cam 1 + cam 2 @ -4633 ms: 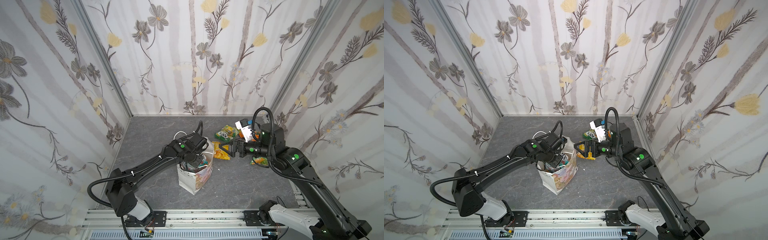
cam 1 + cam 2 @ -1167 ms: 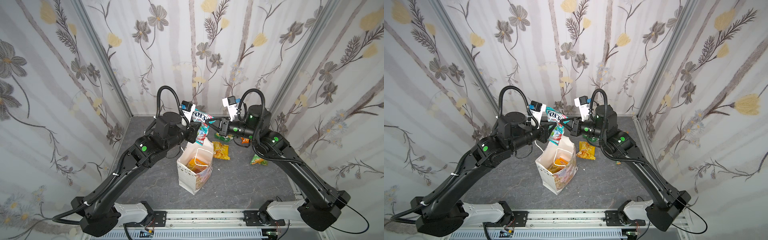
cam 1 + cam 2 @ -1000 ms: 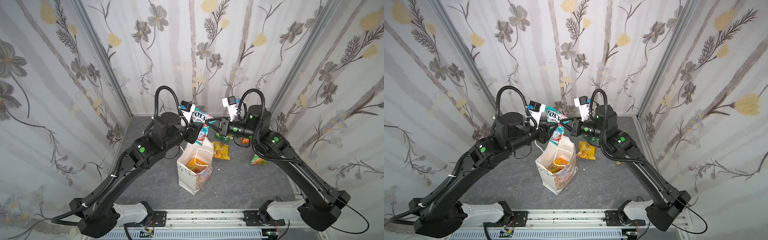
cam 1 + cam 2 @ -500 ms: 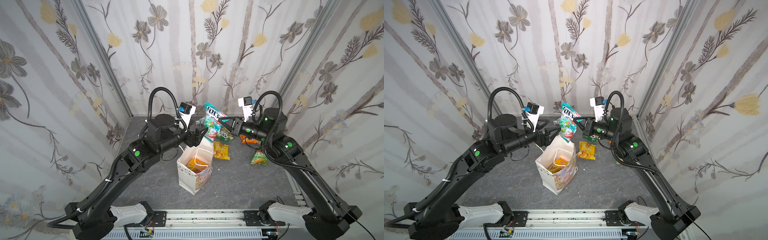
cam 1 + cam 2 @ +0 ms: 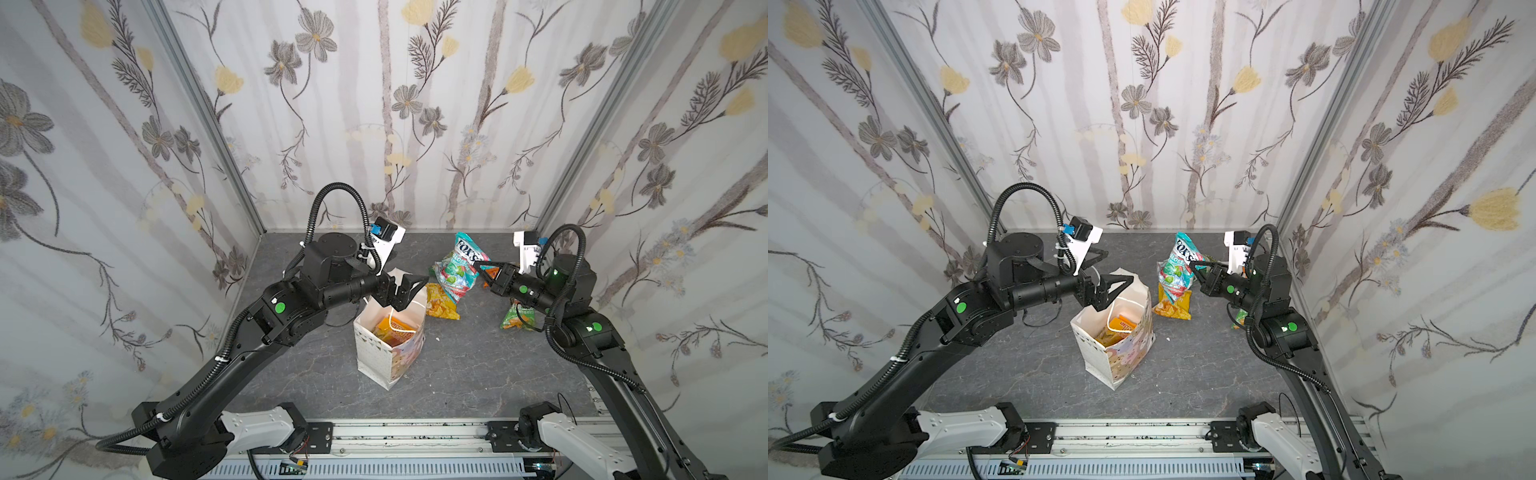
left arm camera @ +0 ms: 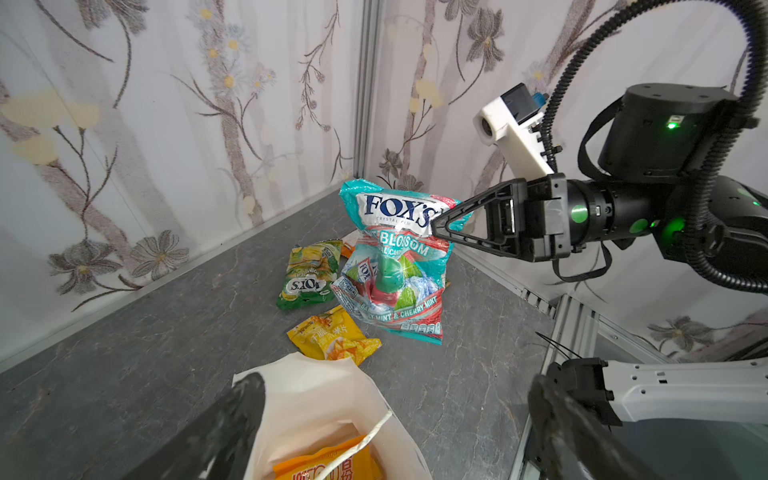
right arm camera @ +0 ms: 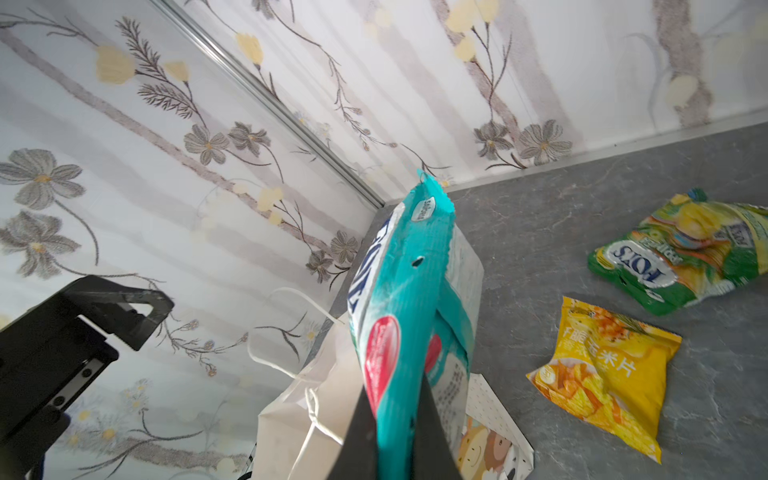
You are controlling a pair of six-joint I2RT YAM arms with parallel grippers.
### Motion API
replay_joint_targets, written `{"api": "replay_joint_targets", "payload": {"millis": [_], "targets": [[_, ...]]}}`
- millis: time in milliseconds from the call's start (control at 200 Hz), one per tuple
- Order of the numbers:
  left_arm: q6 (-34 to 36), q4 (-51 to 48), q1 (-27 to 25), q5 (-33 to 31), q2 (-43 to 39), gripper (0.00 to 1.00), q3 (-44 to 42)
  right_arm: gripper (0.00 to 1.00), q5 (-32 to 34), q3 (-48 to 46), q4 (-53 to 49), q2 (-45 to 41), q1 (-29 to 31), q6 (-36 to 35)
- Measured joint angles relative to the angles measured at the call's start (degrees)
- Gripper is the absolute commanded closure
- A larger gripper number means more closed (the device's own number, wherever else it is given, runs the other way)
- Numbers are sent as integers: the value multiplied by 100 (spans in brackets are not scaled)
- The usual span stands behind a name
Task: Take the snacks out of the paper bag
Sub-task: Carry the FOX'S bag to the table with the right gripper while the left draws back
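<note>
On the grey desk [image 5: 457, 374] we see the white paper bag [image 5: 390, 353] [image 5: 1125, 353] standing upright near the middle, mouth open, cartoon animals on one face. Over its mouth hangs the left gripper [image 5: 405, 291] [image 5: 1115, 291], jaws spread wide, nothing in them. Right gripper [image 5: 482, 270] [image 5: 1198, 268] is clamped on the top edge of the teal FOX'S packet [image 5: 457, 270] [image 6: 390, 266], which dangles off the desk, right of the bag and toward the back wall. Inside the bag we spot an orange packet [image 5: 390, 328] [image 6: 328, 465] under a cord handle. Yellow packet [image 5: 442, 301] [image 7: 602, 370] lies flat just beside the bag, below the hanging one. Green-yellow FOX'S packet [image 6: 309, 274] [image 7: 681, 253] lies behind that. Green-orange packet [image 5: 515, 318] lies under the right arm, partly hidden.
</note>
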Motion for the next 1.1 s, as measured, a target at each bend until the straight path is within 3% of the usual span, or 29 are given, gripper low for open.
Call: {"api": "replay_joint_targets", "payload": {"millis": [240,480,1099], "targets": [[284,-431,-299,146,269,0,129,100,7,-940,17,-291,-695,59],[505,-654,-542,247,492,0,247,100,109,-1388,111,4,-1069,175],[734,-828,-673,-48,391,0,177,100,149,-1650,1220,2361,-1576,-55]]}}
